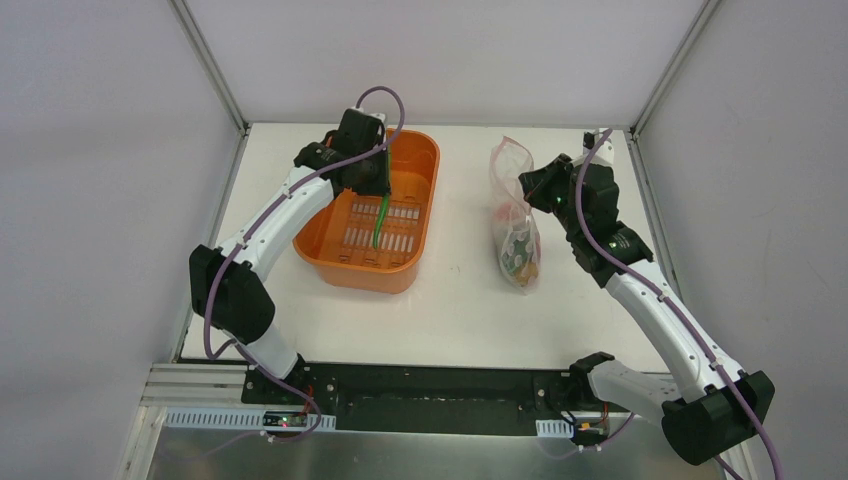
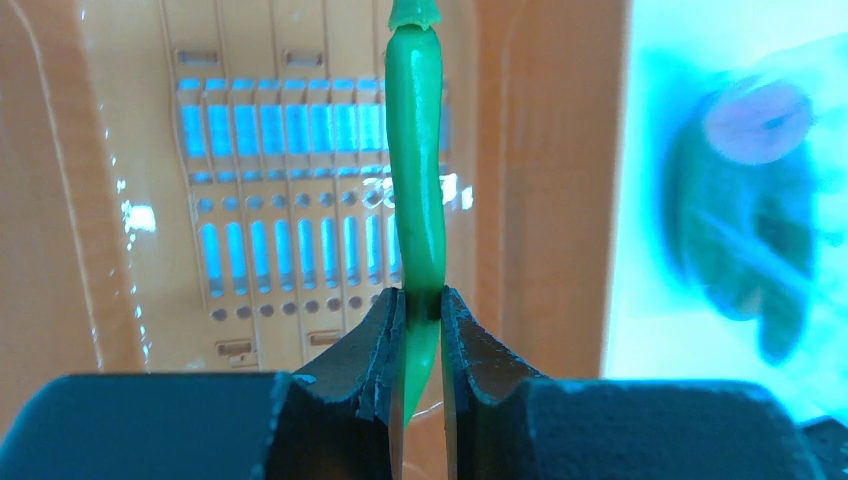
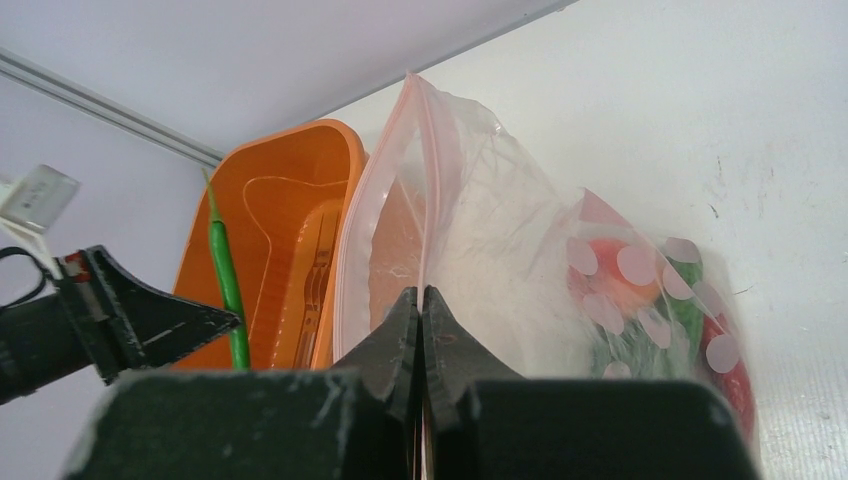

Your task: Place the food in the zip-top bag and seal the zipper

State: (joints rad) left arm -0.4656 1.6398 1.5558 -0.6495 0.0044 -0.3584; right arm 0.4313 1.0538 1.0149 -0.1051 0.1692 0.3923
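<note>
My left gripper [image 2: 421, 300] is shut on a long green chili pepper [image 2: 417, 180] and holds it over the orange tub [image 1: 372, 212]; the pepper hangs down in the top view [image 1: 380, 220]. My right gripper [image 3: 421, 297] is shut on one side of the mouth of the zip-top bag [image 3: 480, 230], holding it up and open. The bag [image 1: 512, 205] stands right of the tub. Food lies in its bottom [image 3: 660, 300]: green, red and orange pieces. The pink zipper [image 3: 425, 180] runs up from my right fingertips.
The orange tub [image 3: 270, 230] has a slotted floor [image 2: 270, 200] and no other food showing in it. White walls and a metal frame close in the table on the left, back and right.
</note>
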